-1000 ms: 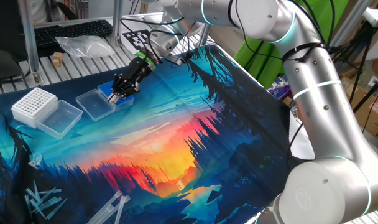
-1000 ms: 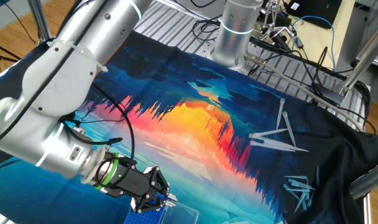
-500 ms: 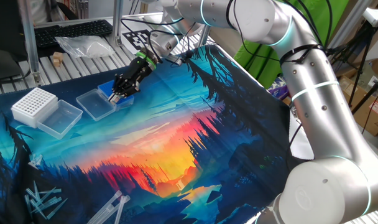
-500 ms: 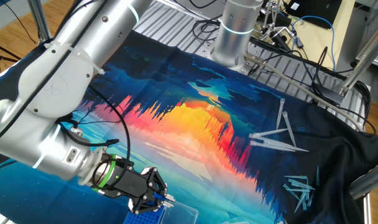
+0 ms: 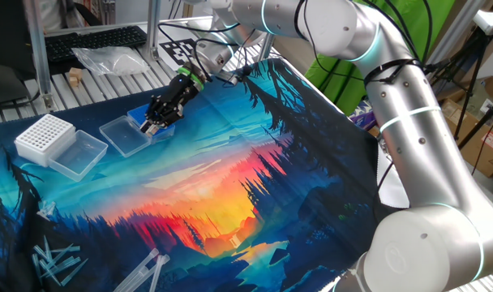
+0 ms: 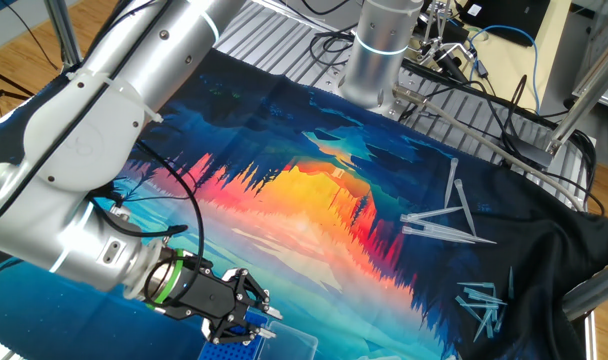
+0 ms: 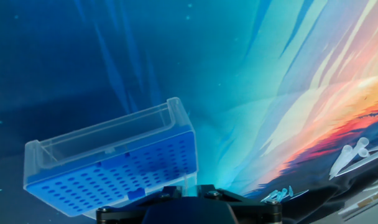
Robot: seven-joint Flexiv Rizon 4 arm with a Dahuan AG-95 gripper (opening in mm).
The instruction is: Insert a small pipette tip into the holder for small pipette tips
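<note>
Sunset-print cloth (image 5: 230, 178) covers the table. On it sits the blue rack (image 7: 114, 177), clear lid (image 5: 123, 135) swung open beside it. Just above the rack hangs the gripper (image 6: 252, 322); whether its fingers are parted or holding a tip, I cannot tell. Left of the rack, a white rack (image 5: 44, 136).

The gripper (image 5: 152, 126) hangs over the blue holder (image 5: 141, 120) near the desk's (image 5: 230, 186) far edge, beside a white rack (image 5: 44, 136); loose tips (image 5: 56, 261) lie at the near-left corner.
</note>
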